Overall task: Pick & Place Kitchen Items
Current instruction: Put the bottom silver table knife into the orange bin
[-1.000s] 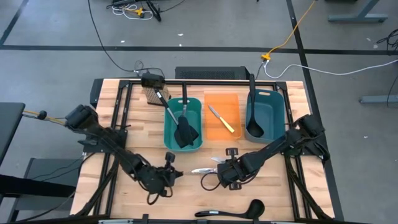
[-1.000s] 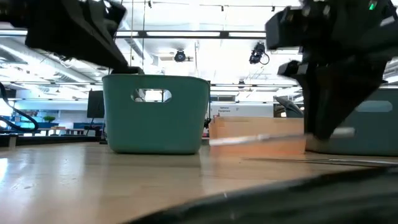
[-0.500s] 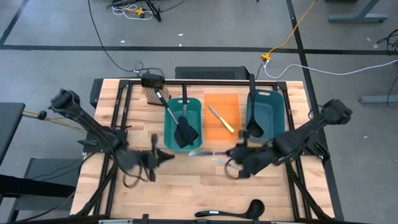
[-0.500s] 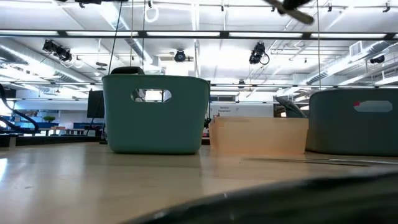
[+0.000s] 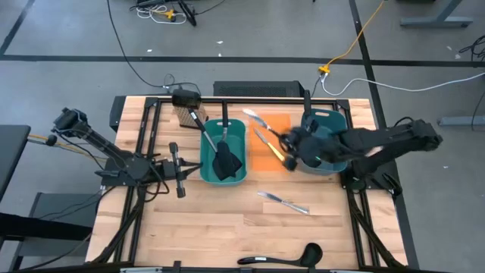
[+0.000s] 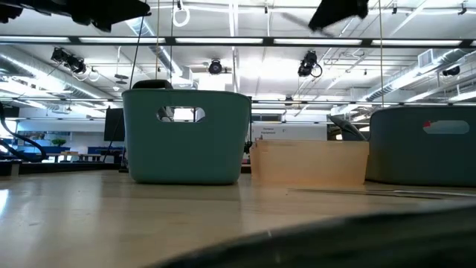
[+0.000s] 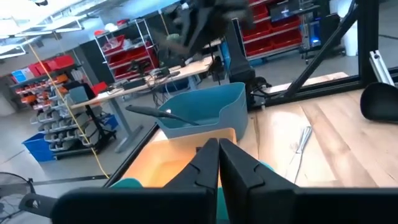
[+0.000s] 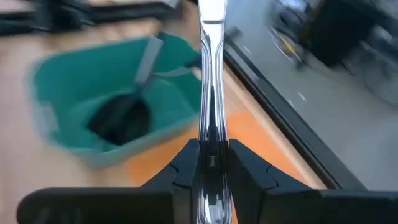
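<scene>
A: Right gripper (image 5: pixel 282 141) is clamped on 1 silver knife (image 5: pixel 256 118), held above the orange bin (image 5: pixel 284 127).

B: Best to lower it beside the yellow-handled knife (image 5: pixel 270 145) before letting go. Left gripper (image 5: pixel 176 168) is closed and empty, beside the teal bin (image 5: pixel 204 163).

Three bins stand in a row along the far side of the counter (image 5: pixel 227 220). Spatulas (image 5: pixel 224 155) lie in the left bin (image 5: pixel 206 163), a knife (image 5: pixel 267 142) in the middle bin (image 5: pixel 261 168), a ladle (image 5: pixel 308 144) in the right bin (image 5: pixel 333 129). Another knife (image 5: pixel 283 202) lies before the middle bin, another ladle (image 5: pixel 284 257) at the counter's near edge.
</scene>
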